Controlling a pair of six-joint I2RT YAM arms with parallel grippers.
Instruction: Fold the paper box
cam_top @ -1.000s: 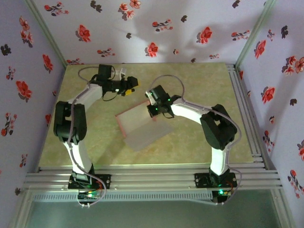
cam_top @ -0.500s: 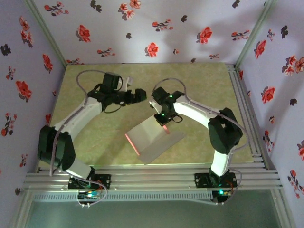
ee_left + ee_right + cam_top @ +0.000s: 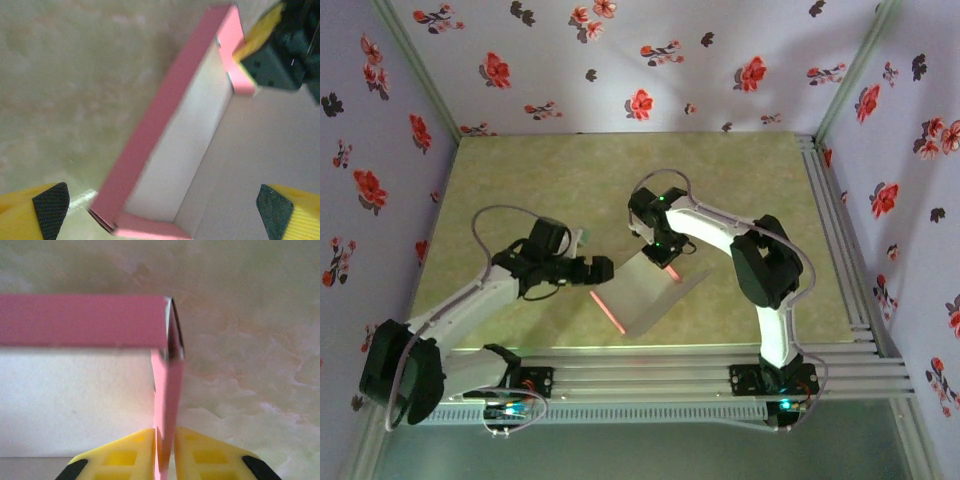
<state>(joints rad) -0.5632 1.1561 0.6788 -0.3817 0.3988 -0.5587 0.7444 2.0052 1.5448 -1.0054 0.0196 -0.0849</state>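
Right pincer [image 3: 165,434] is slightly open around an upright pink side wall of the paper box [image 3: 75,400], with a yellow finger on either side, at the bottom centre of its wrist view. Left pincer [image 3: 160,212] stands fully released, fingertips in that view's lower corners, clear of the box's pink rim. The box rests whitish face up on the desk [image 3: 520,180], just below centre overhead.

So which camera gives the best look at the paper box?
The left wrist view: the paper box is close, its raised pink walls and white inside plain. The top view shows it small. The right wrist view shows one corner, a pink wall between the fingers of the right gripper.
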